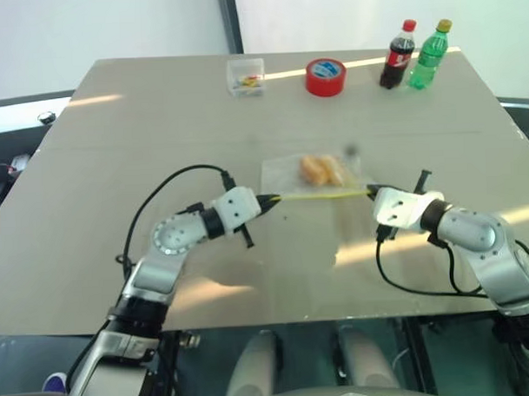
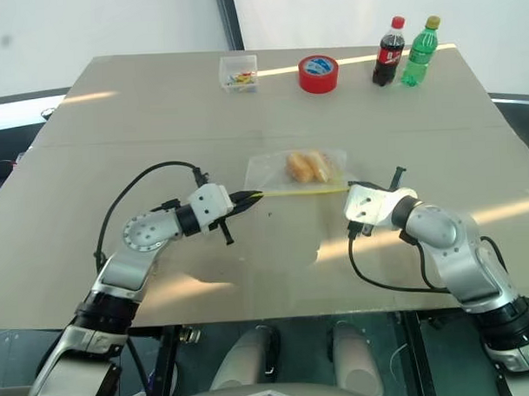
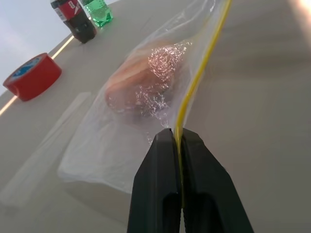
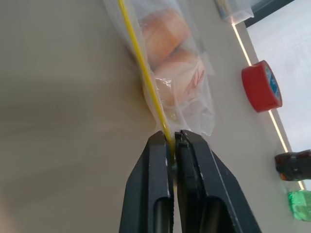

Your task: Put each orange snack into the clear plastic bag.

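Note:
The clear plastic bag (image 1: 281,173) lies flat mid-table, its yellow strip (image 1: 321,195) stretched along the near edge. Two orange snacks (image 1: 320,170) sit side by side inside it, seen through the film in the right wrist view as one snack (image 4: 165,31) and the other (image 4: 177,73). My left gripper (image 1: 269,199) is shut on the strip's left end, the strip running out from between its fingertips (image 3: 176,133). At the opposite end, my right gripper (image 1: 369,191) pinches the strip in the same way (image 4: 172,136). Both grippers are low over the table.
Along the far edge stand a small clear box (image 1: 245,77), a red tape roll (image 1: 325,77), a cola bottle (image 1: 399,56) and a green bottle (image 1: 429,56). Bare tabletop (image 1: 115,151) spreads to the left of the bag.

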You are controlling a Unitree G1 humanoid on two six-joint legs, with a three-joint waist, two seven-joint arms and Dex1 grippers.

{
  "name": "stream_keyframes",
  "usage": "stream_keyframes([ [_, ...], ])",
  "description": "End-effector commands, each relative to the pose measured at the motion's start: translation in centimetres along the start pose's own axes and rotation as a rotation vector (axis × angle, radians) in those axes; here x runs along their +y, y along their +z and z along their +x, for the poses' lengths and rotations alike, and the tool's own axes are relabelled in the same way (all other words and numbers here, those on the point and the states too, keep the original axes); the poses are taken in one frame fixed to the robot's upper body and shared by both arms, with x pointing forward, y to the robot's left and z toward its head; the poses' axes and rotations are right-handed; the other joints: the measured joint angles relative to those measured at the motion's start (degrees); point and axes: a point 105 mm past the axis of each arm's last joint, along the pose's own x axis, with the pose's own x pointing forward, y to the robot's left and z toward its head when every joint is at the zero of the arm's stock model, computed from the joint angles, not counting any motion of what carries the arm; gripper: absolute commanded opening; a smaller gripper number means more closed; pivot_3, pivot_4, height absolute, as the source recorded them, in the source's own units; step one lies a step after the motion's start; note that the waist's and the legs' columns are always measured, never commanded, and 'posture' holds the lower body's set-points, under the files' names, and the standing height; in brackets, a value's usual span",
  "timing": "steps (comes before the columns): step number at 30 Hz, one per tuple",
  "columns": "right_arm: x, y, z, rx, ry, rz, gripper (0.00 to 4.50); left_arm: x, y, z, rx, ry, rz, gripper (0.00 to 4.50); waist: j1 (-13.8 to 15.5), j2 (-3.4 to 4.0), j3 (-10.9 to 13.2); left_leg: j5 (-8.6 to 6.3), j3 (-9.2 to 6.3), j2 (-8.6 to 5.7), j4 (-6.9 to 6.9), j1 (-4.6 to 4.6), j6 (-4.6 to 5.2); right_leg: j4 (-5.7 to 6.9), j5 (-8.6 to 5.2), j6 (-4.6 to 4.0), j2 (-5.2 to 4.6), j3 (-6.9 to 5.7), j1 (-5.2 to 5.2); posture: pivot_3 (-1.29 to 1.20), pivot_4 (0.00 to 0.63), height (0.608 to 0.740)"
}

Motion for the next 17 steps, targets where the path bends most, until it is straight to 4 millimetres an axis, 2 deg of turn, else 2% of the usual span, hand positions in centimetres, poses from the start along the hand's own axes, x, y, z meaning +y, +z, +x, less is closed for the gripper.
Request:
stream_keyframes([
  [1,-1.0,0.1,-2.4,-0.003,-0.058,0.106,1.81,0.7,1.6,-2.1,-0.025,0.000,-0.036,1.64,0.0,0.02,0.0,0.00,-0.07,0.02,0.10,0.12,0.00,-0.01,0.00,0.00,0.02,-0.08,0.20,0.00,0.150,0.740],
  [3,-0.9,-0.5,-3.7,0.004,-0.059,0.179,2.58,0.7,1.4,-3.2,0.006,-0.006,-0.055,2.37,0.1,0.01,0.0,-0.01,-0.08,0.01,0.13,0.24,0.01,-0.05,-0.01,0.00,0.01,-0.09,0.38,0.00,0.150,0.740],
  [6,-0.7,-1.7,-6.2,0.012,-0.059,0.317,4.08,1.3,1.0,-5.5,0.031,0.020,-0.169,3.87,0.2,0.01,0.0,-0.02,-0.08,0.02,0.13,0.47,0.03,-0.19,-0.02,0.01,-0.01,-0.09,0.71,0.00,0.150,0.740],
  [7,-1.0,-2.0,-7.1,0.009,-0.071,0.366,4.44,1.8,0.9,-6.4,0.043,0.043,-0.212,4.22,0.2,0.00,0.0,-0.04,-0.08,0.03,0.10,0.56,0.04,-0.22,-0.02,0.01,-0.01,-0.09,0.82,0.00,0.150,0.740],
  [8,-1.1,-2.2,-7.9,0.004,-0.075,0.399,4.50,2.3,0.8,-7.2,0.052,0.067,-0.248,4.43,0.2,0.02,0.0,-0.05,-0.08,0.07,0.03,0.67,0.05,-0.29,-0.03,0.01,-0.01,-0.11,0.93,0.00,0.150,0.740],
  [12,-1.7,-2.8,-10.7,-0.008,-0.101,0.497,4.50,3.6,0.9,-9.9,0.084,0.116,-0.331,4.43,0.2,0.03,0.0,-0.06,-0.12,0.14,-0.02,1.02,0.07,-0.47,-0.04,0.01,0.00,-0.18,1.32,0.00,0.150,0.740],
  [17,-2.2,-2.6,-11.9,-0.030,-0.086,0.545,4.50,3.4,1.4,-11.1,0.115,0.078,-0.374,4.43,0.2,0.04,0.0,-0.07,-0.09,0.17,-0.03,1.04,0.08,-0.62,-0.03,0.01,0.00,-0.16,1.38,0.00,0.150,0.740],
])
